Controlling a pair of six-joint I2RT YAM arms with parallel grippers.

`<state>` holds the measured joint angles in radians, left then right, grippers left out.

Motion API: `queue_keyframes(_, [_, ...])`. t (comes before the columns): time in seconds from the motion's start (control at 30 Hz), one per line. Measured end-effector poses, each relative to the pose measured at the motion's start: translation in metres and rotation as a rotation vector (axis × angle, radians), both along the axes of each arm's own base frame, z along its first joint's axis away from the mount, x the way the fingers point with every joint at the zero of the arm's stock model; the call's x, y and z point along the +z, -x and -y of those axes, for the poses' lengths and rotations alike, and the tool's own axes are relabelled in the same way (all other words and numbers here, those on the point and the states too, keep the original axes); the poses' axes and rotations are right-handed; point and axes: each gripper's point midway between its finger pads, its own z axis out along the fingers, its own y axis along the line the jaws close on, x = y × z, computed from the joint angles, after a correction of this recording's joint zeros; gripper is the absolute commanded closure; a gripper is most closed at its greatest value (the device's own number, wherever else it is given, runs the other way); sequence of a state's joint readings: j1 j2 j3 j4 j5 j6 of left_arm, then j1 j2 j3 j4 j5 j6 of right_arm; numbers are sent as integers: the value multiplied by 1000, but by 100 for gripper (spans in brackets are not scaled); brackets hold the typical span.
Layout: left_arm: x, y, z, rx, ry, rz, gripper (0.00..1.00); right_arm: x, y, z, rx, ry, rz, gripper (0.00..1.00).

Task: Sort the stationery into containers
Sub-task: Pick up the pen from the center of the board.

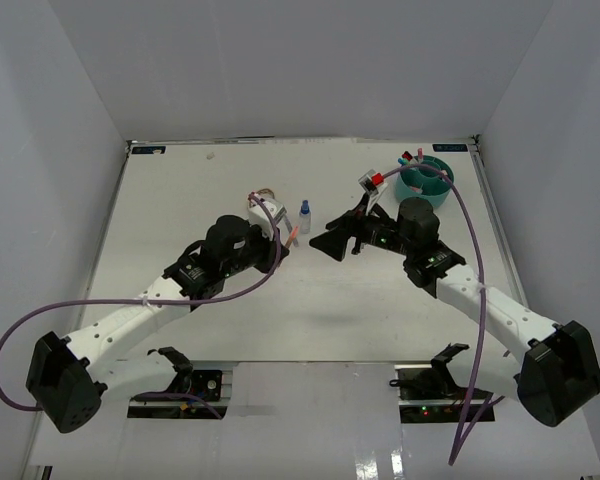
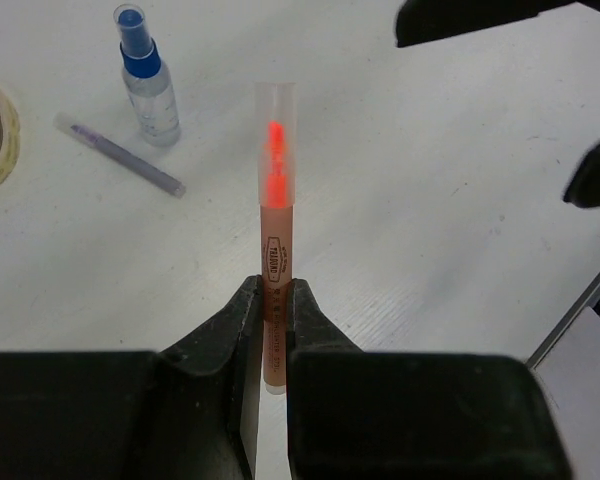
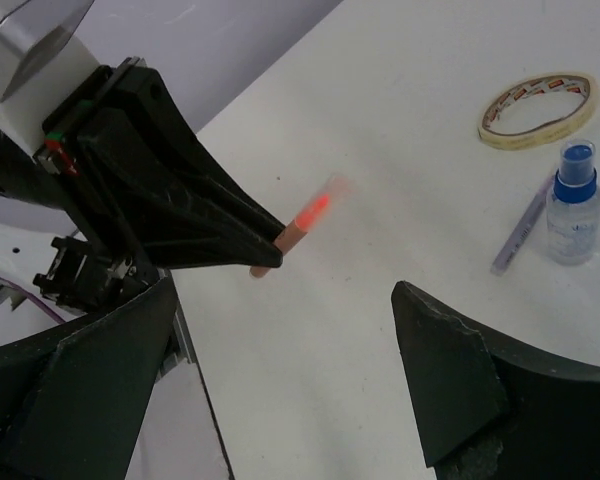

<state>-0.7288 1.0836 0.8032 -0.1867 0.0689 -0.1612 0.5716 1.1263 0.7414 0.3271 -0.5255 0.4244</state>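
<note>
Handoff prob. coming, mid-table.
Left gripper [image 2: 277, 300] clamped on red-tipped pen [image 2: 276, 200]; right gripper [image 3: 280, 300] wide open nearby. Pinch sits low on barrel, so it could slip if tugged.

Robot laboratory test cell. A white table [image 1: 280, 330] is enclosed on three sides by plain white panel walls [image 1: 300, 60]. The left arm [image 1: 130, 320] and right arm [image 1: 490, 310] are bolted at its near edge, each trailing an exposed purple cable [image 1: 80, 303].
</note>
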Motion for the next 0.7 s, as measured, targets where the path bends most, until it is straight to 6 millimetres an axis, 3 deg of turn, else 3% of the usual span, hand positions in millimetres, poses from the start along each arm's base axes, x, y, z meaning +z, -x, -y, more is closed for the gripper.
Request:
queue_keyframes(0.33, [27,11,6,-114,31,108,83,16,-19,-25,30,-52,-49,16])
queue_keyframes(0.7, [32,10,11,-157,15,146,82,9,-14,-50,123,-58,-113,48])
